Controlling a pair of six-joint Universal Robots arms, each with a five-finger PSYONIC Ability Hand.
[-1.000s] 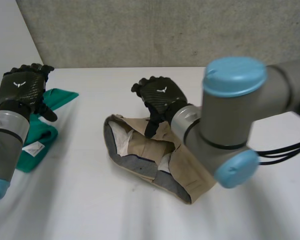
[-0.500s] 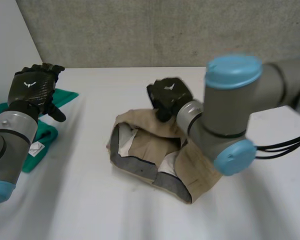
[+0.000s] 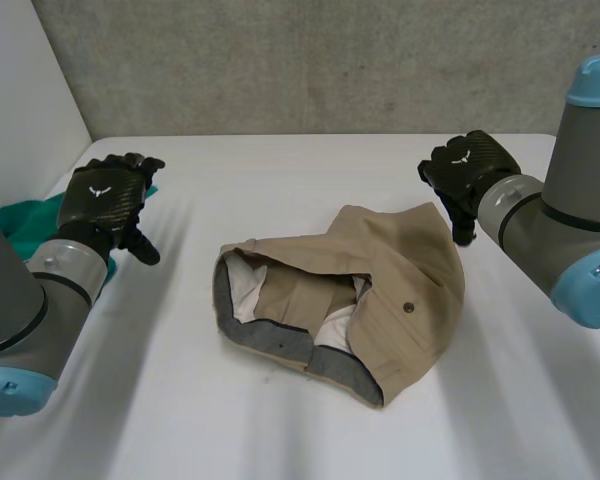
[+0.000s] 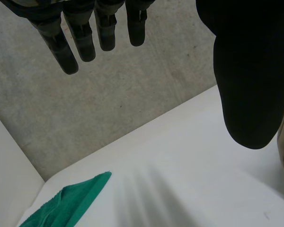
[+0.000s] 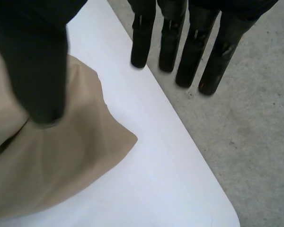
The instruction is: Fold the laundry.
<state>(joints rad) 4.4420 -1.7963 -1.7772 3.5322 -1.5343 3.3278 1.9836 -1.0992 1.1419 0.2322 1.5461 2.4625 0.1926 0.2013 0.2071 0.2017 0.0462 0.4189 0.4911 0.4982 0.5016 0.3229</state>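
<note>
Khaki trousers (image 3: 390,285) lie crumpled in the middle of the white surface (image 3: 280,430). In the head view the waistband gapes toward the left arm, showing grey lining and white pocket bags. The right robot hand (image 3: 467,172) is just beside their far right corner, fingers straight, spread and holding nothing. Its wrist view shows that tan corner by the thumb. The left robot hand (image 3: 105,195) is likewise spread and empty, near a green cloth (image 3: 15,215) at the surface's left edge.

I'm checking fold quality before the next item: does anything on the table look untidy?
Yes. The tan garment lies bunched in the middle of the table, its grey-lined waistband gaping and white pocket lining showing: not a flat fold.
</note>
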